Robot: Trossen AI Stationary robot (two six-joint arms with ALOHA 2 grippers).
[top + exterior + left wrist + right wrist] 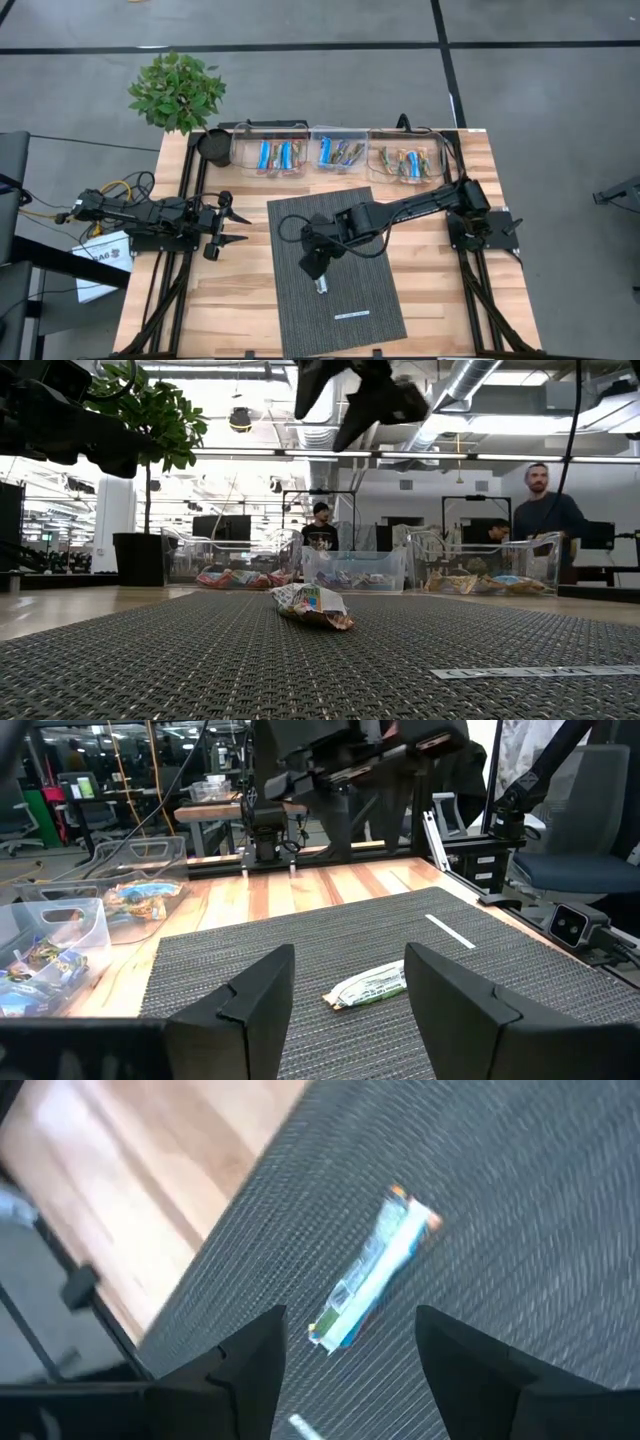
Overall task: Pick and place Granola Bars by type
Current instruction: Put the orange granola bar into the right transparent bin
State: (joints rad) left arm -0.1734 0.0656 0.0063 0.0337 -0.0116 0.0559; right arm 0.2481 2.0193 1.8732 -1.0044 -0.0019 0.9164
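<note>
One granola bar (321,285) in a silvery white wrapper with coloured print lies flat on the grey woven mat, also seen in the low view (312,605) and both wrist views (368,985) (372,1270). My right gripper (312,262) hangs open well above the bar (360,390), fingers pointing down (345,1380). My left gripper (225,225) waits open over the wood left of the mat, facing the bar (345,1010). More bars in blue, orange-brown and silvery wrappers lie in three clear bins (272,155) (338,153) (405,160).
The three bins stand in a row along the table's far edge, with a plant in a black pot to their left. A thin white strip (352,315) lies on the mat's near part. People stand in the room beyond (540,500).
</note>
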